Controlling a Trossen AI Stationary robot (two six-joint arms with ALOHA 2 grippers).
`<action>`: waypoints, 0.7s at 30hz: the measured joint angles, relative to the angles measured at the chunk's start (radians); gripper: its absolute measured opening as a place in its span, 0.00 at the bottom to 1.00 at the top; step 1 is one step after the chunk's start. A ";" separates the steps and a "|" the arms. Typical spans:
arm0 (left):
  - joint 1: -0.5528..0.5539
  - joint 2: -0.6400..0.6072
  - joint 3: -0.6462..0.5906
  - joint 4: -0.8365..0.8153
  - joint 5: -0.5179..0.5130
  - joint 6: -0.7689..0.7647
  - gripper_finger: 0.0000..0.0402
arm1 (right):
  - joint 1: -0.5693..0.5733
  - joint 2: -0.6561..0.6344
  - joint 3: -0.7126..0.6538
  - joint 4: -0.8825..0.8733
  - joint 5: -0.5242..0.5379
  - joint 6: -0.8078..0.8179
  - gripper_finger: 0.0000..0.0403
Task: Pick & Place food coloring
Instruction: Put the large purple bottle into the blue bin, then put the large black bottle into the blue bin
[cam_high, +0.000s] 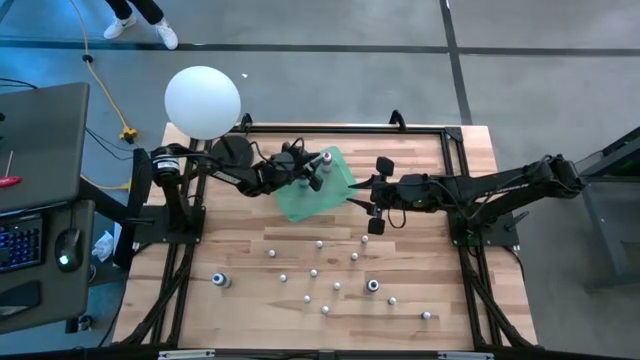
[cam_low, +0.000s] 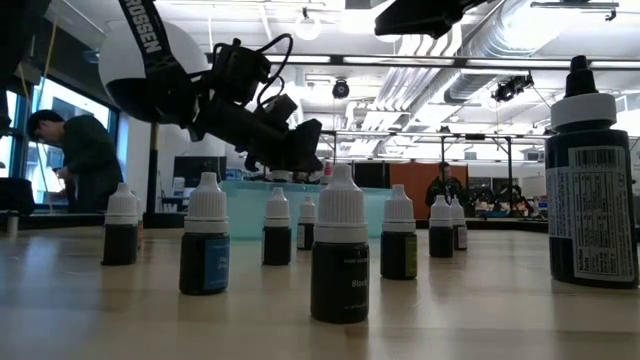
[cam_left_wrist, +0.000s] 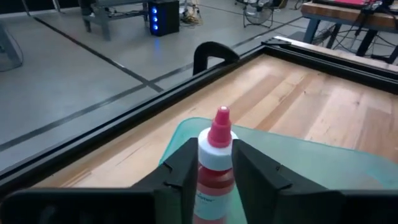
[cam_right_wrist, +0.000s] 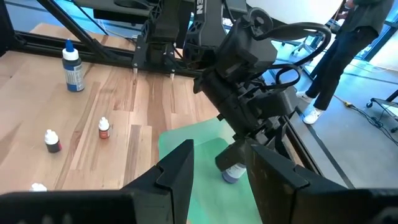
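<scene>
The food coloring bottles (cam_high: 320, 243) stand upright and scattered on the near half of the wooden table; several rise close up in the low view (cam_low: 340, 245). A green tray (cam_high: 305, 203) lies flat near the far edge. My left gripper (cam_high: 322, 162) reaches from the left over the tray and is letting go of one red bottle (cam_left_wrist: 215, 180) with a white collar and pink tip. My right gripper (cam_high: 377, 195) is open at the tray's right edge, touching nothing; in its wrist view its fingers (cam_right_wrist: 177, 171) frame the left gripper (cam_right_wrist: 239, 155). My left gripper is opening at the red bottle's white collar, one finger (cam_left_wrist: 183, 165) on each side. The fingers slant down from the table's left. The bottle stays upright, pink tip (cam_left_wrist: 221, 118) up, over the tray (cam_left_wrist: 298, 155); whether its base touches the tray I cannot tell.
A big white sphere lamp (cam_high: 203, 100) sits at the far left corner. A black frame rail (cam_high: 350, 128) runs around the table. Larger bottles stand at the near left (cam_high: 219, 280) and close to the low camera (cam_low: 590, 190). A person (cam_low: 75, 160) stands beyond the table.
</scene>
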 joint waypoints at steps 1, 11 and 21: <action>0.000 0.000 0.000 0.000 0.002 0.000 0.27 | 0.000 0.000 0.000 0.000 0.000 0.000 0.34; -0.013 -0.230 0.000 -0.090 -0.001 0.050 0.30 | 0.023 0.000 0.000 -0.020 -0.104 -0.022 0.34; -0.124 -0.639 0.000 -0.670 0.273 0.010 0.30 | 0.204 0.021 0.000 -0.312 -0.270 0.233 0.34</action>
